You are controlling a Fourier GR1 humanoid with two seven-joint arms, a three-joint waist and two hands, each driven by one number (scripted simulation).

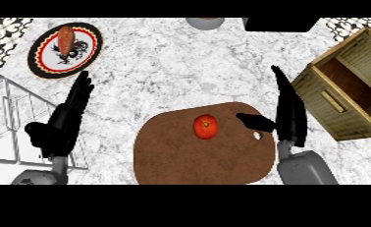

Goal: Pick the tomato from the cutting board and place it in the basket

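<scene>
Waiting on the cutting board (181,162) at the table's (181,69) front edge, the tomato (206,126) sits ungrasped. Your right hand (291,117) hovers just beside it, fingers straight, thumb spread toward the fruit. Your left hand (64,120) rests open near the left edge. Nothing is done yet: you have the grasp, and the carry to the basket (339,96) at the right edge, ahead of you.
</scene>
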